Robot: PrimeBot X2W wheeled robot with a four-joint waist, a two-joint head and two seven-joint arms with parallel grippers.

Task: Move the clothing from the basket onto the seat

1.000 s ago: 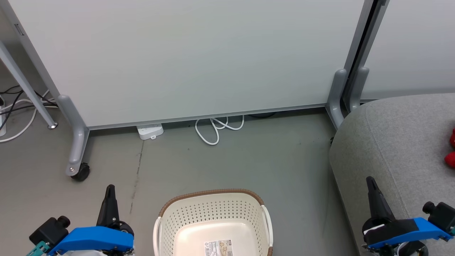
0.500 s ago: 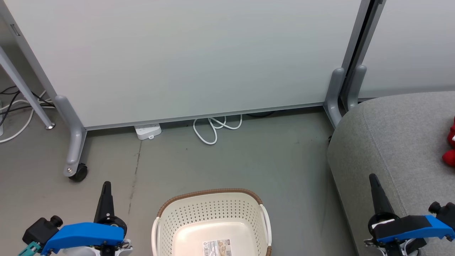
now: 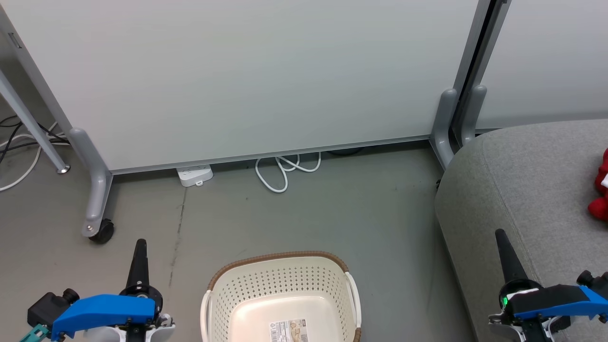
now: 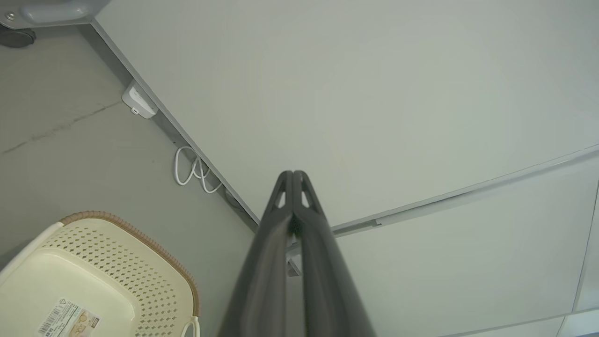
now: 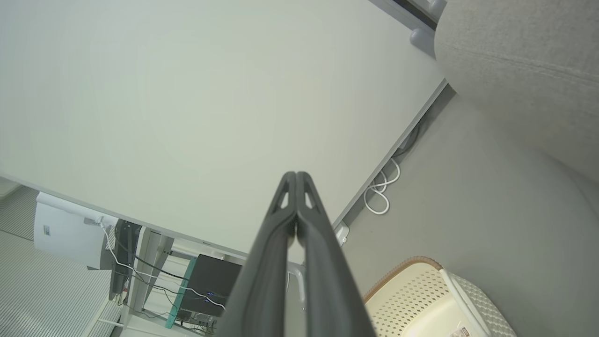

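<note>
The left pincer (image 3: 139, 247) hangs at the lower left with its 2 dark fingers pressed together and nothing between them; the left wrist view shows the tips meeting. The right pincer (image 3: 501, 237) is the same — fingers together, empty — poised over the near edge of the sofa (image 3: 522, 180).

Between them the basket (image 3: 280, 257) sits on the floor (image 3: 332, 213), and what shows of its inside is bare down to the label on its bottom. The red clothing (image 3: 599, 190) lies on the sofa cushion at the far right, cut off by the picture's edge.

So the transfer looks done, or nearly. The nearest part of the basket is out of sight, so the next move, I judge, calls for a check there — and if nothing is left, for no further grasp.

Room is good: open floor runs beyond the basket up to the white panel (image 3: 247, 76), with a power strip (image 3: 194, 175) and a looped cable (image 3: 285, 171) at its foot. The sofa's rounded corner lies close on the right arm's side, and the basket rim is near the left.
</note>
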